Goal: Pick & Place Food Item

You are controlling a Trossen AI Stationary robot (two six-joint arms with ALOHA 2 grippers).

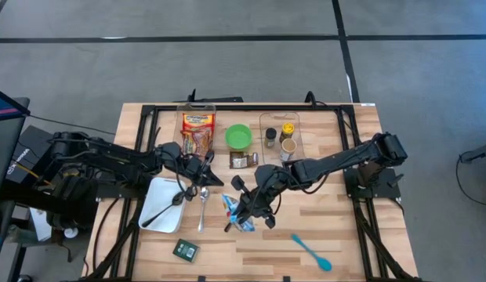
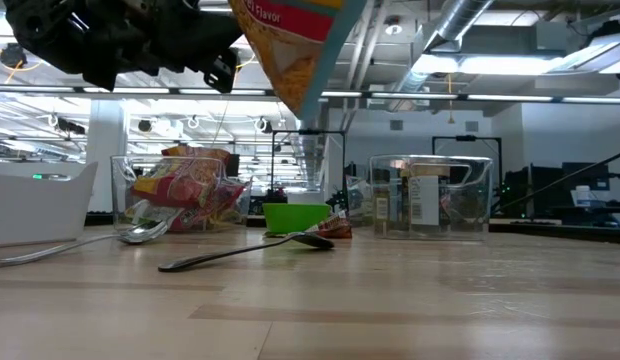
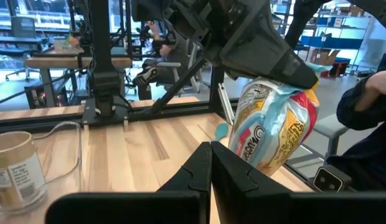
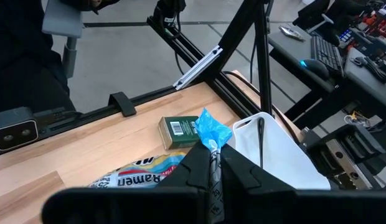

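Ramen pkt (image 1: 237, 213): blue/white/orange instant-noodle bag, lifted off bench (image 1: 337, 227), hanging just below bench centre; in low view it dangles from top edge, clear of the wood.
Right claw (image 1: 248, 210): fingers together, clamped on ramen pkt's crimped top edge; right wrist view shows blue seal pinched betw. the two dark fingers (image 4: 236, 171).
Right arm: reaches in from bench's right side, diag. toward centre.
Left claw (image 1: 205, 170): fingers together, nothing in them; hovers above upper-right corner of white tray (image 1: 155, 205), beside snack bin.
White tray: lower-left of centre, holds a dark spoon (image 1: 166, 210).
Metal spoon (image 1: 202, 205): on bench just right of tray, betw. tray and ramen pkt.
Green box (image 1: 185, 250): small, flat on bench nr front edge, below tray.
Blue spoon (image 1: 312, 251): on bench, front right, well apart from pkt.
Snack bin (image 1: 197, 127): clear bin at back w/ red-yellow packets.
Green bowl (image 1: 238, 137): back centre, betw. the two bins.
Jar bin (image 1: 280, 131): clear bin at back right, holds jars/bottles.
Brown pkt (image 1: 243, 160): small, just in front of green bowl.
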